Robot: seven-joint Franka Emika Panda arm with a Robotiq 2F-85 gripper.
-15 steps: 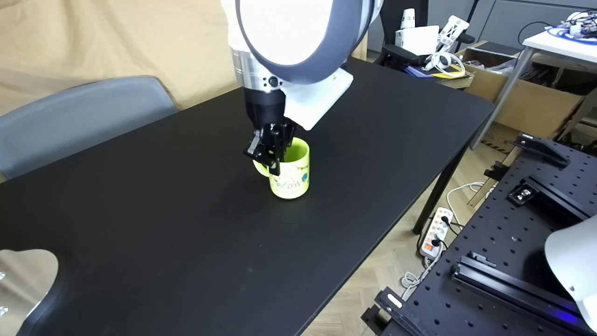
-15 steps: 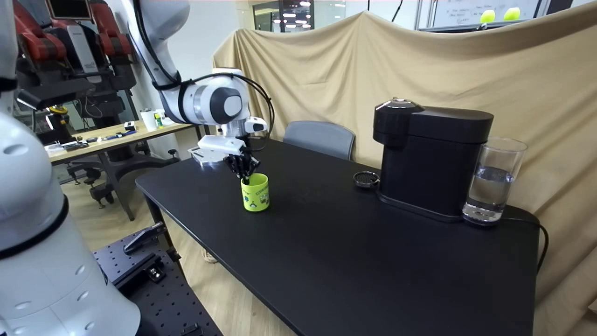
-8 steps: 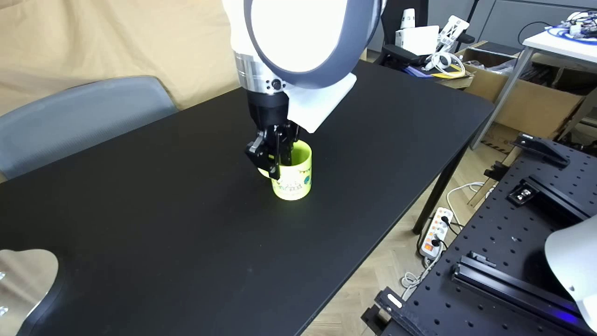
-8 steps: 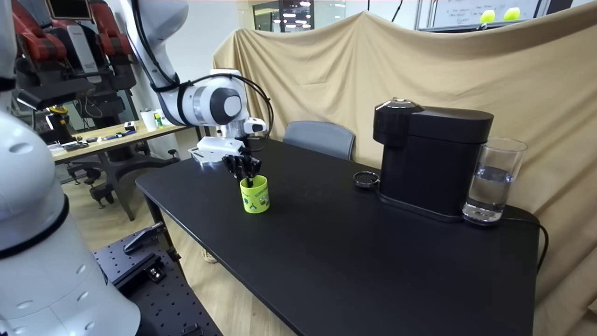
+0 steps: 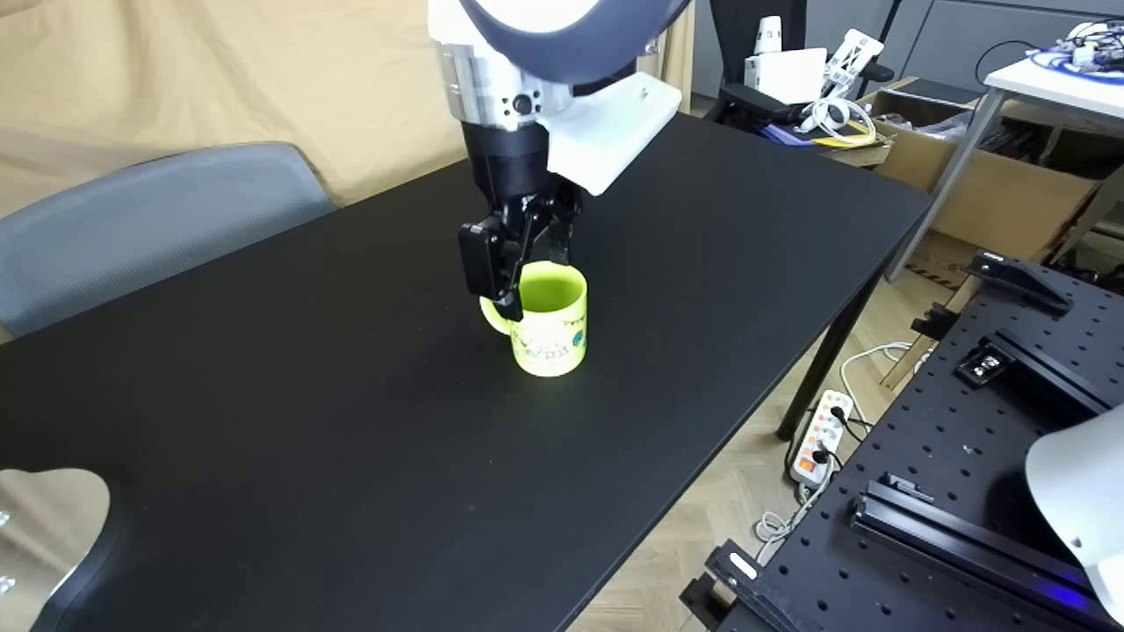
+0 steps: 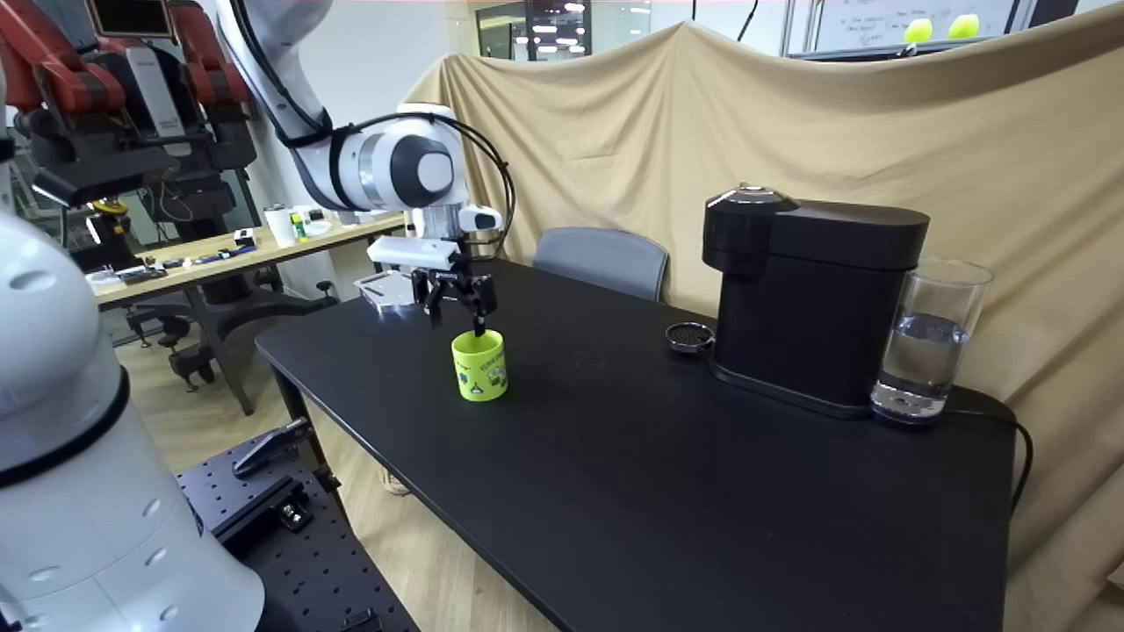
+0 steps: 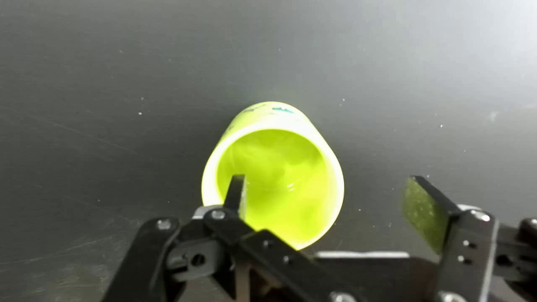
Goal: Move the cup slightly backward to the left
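Note:
The cup, a yellow-green mug (image 5: 551, 341) with small printed figures, stands upright on the black table (image 5: 307, 439). Its handle (image 5: 493, 318) shows in an exterior view, partly behind a finger. My gripper (image 6: 457, 326) is just above the mug (image 6: 481, 376), its jaws spread wide with nothing gripped. Seen from the wrist, the gripper (image 7: 325, 180) has one finger (image 7: 235, 193) over the mug's mouth (image 7: 275, 167) and the other finger (image 7: 428, 214) out past the rim, above bare tabletop. Whether a fingertip touches the rim I cannot tell.
A black coffee machine (image 6: 817, 307) stands toward the table's far end, with a clear water tank (image 6: 931, 342) beside it and a small round drip tray (image 6: 689, 337) in front. A grey chair (image 5: 158, 233) is pushed up behind the table.
A second ago the fingers were closed at the mug's rim. They have since spread apart and the gripper has risen. The mug shifted very slightly at first, then stayed on the table.

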